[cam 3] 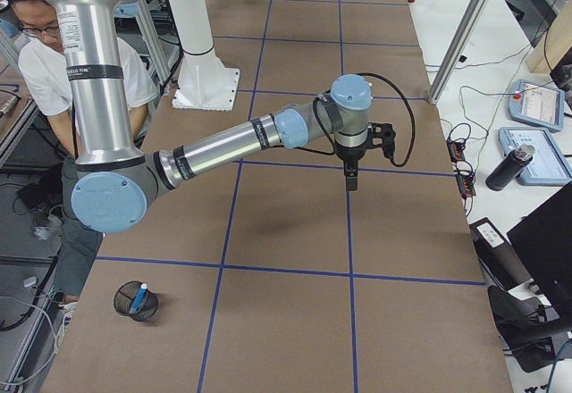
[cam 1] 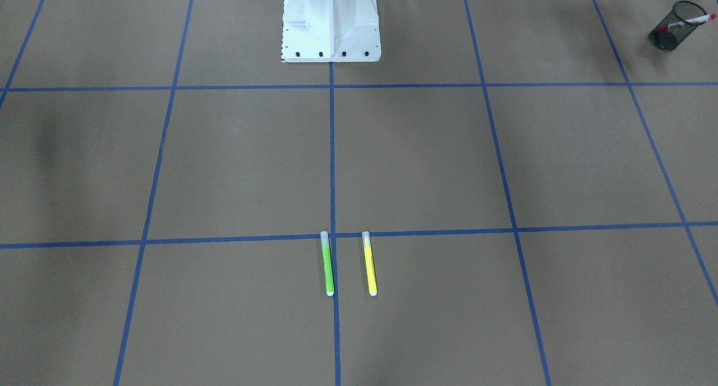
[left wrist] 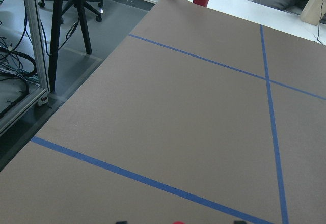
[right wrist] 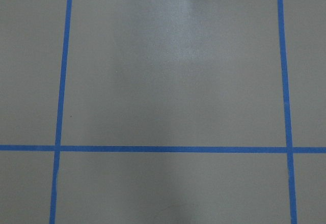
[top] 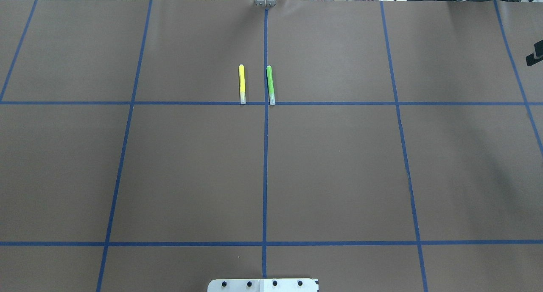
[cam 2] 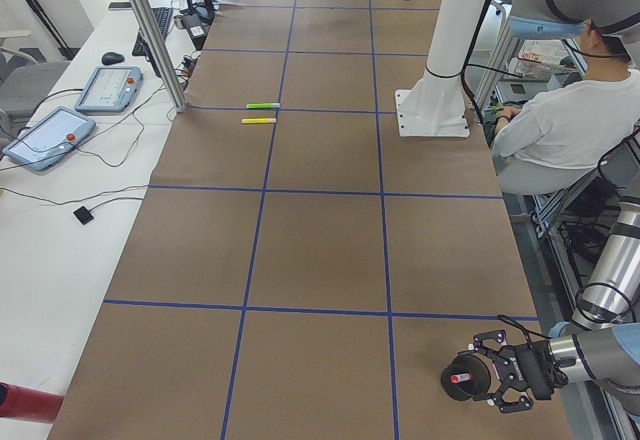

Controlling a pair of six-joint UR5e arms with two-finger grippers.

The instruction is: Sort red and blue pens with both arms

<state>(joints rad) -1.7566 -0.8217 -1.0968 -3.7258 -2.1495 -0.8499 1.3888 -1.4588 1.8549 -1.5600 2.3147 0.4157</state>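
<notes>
The red pen stands slanted in a black mesh cup at the table's end on my left side; its red end shows in the cup in the exterior left view. My left gripper hovers right beside that cup, and it is open. The blue pen stands in another mesh cup at the opposite end. My right gripper points down above bare table, holding nothing I can see; it is open.
A green pen and a yellow pen lie side by side near the centre line. The white pedestal base stands at the robot's edge. A seated person is behind the robot. Tablets lie beyond the far edge.
</notes>
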